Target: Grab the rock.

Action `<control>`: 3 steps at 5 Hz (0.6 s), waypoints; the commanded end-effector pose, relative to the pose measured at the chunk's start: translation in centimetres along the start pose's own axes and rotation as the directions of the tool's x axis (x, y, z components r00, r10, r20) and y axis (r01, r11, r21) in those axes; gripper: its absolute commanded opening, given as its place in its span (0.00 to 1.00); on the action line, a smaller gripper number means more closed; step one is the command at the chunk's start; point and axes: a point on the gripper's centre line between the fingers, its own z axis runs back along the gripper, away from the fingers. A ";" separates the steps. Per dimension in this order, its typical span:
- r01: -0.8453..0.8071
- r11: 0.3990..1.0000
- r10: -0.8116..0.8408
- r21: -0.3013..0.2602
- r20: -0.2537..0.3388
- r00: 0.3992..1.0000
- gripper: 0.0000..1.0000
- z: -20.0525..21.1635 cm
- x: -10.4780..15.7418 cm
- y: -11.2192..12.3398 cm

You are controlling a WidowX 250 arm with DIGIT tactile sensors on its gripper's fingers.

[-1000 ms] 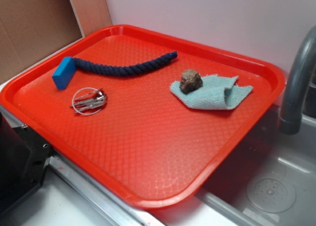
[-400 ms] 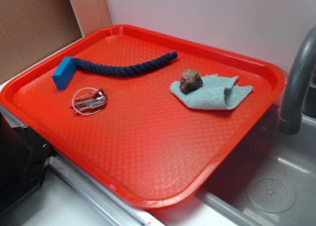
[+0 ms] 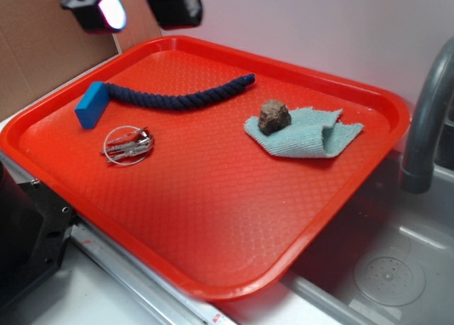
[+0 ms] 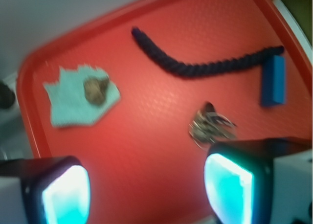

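A pale wall and a sheet of brown cardboard [image 3: 42, 48] stand behind a plastic sink [image 3: 386, 268] with a grey faucet [image 3: 425, 119], and over the sink lies the largest thing, a red plastic tray [image 3: 213, 218] with a fine diamond pattern pressed into its glossy floor and a raised, rounded rim. What has changed is at the top: one second ago the space above the tray's far left corner was free, and now the gripper [image 3: 131, 6] has come into the exterior view there, high above the tray and well apart from everything on it. Its two fingers stand wide apart and hold nothing, and the wrist view shows their pads [image 4: 66, 197] glowing in a cyan colour. So I judge that the approach has only begun; the arm must travel to the right side of the tray and then go down. Nothing on the tray has moved. The dark blue rope [image 3: 177, 96] is twisted, soft and gently curved, and one end touches a blue block [image 3: 91, 105] with smooth flat faces. The light teal cloth [image 3: 305, 132] is knitted and folded a little at its right edge. The bunch of keys [image 3: 128, 145] on a thin wire ring is shiny metal. The rock [image 3: 274, 116] is the smallest, a rough, lumpy brown-grey lump sitting on the left part of the cloth; the wrist view is blurred, so its surface there is probably not reliable to read.
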 end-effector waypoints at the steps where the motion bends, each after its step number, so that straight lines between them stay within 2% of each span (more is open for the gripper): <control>1: -0.124 0.991 0.130 -0.058 0.098 0.987 1.00 -4.2 3.8 -2.0; 2: -0.137 0.987 0.146 -0.088 0.097 0.985 1.00 -6.8 5.0 -3.2; 3: -0.093 0.994 0.098 -0.058 0.090 0.991 1.00 -9.1 5.4 -4.2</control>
